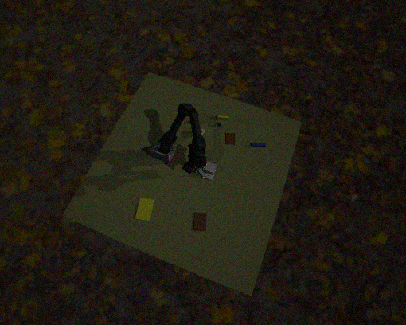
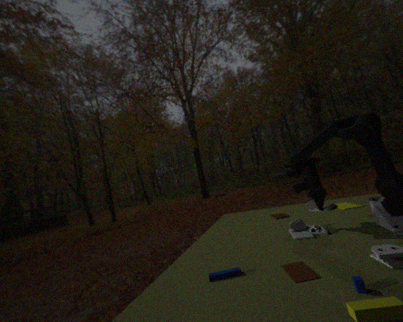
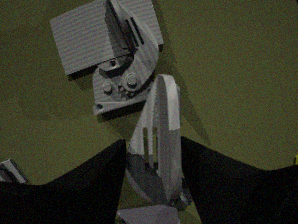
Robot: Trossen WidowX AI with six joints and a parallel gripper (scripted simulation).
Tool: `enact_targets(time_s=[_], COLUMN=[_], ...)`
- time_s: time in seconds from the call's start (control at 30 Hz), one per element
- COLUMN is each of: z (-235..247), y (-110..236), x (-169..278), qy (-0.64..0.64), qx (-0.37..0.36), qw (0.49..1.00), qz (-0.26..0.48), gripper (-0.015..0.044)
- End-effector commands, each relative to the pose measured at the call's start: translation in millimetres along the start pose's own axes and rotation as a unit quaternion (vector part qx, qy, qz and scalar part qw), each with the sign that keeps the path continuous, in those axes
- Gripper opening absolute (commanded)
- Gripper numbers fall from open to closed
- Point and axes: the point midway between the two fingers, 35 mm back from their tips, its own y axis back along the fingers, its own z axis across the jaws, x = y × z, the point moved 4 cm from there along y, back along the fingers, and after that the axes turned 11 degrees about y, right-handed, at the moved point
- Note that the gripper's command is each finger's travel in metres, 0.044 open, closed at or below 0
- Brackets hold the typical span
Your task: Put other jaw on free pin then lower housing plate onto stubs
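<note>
My gripper (image 3: 150,144) is shut on a loose grey jaw (image 3: 170,110) (image 2: 312,206), which is long and curved with slots. It holds the jaw on the robot's side of the base (image 3: 80,37) (image 2: 303,235) (image 1: 210,175); the exact height is hard to judge. The mounted jaw (image 3: 149,52) sits on its pin on the base and points away from the held jaw. The free pin (image 3: 107,88) shows beside it, uncovered. The housing plate (image 2: 389,249) (image 1: 202,131) lies apart, partly hidden by the arm in the top view. The fingertips are unclear in the top view.
A yellow slab (image 1: 145,209) (image 2: 348,206), brown tiles (image 1: 200,221) (image 1: 230,139) (image 2: 300,272) (image 2: 280,215), a blue rod (image 1: 258,145) (image 2: 224,274), a small blue block (image 1: 219,124) (image 2: 359,284) and a yellow block (image 1: 223,117) (image 2: 375,309) lie around. The light is dim.
</note>
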Motion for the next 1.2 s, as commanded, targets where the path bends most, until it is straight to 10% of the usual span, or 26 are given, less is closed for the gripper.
enact_targets(time_s=[0.0,1.17], z=[7.1,8.0], y=[-3.2,-3.4], x=[4.4,4.8], qy=[0.059,0.070], qx=[-0.006,-0.006], qw=[0.998,0.998], qz=[0.003,0.003], gripper=[0.0134,0.0134])
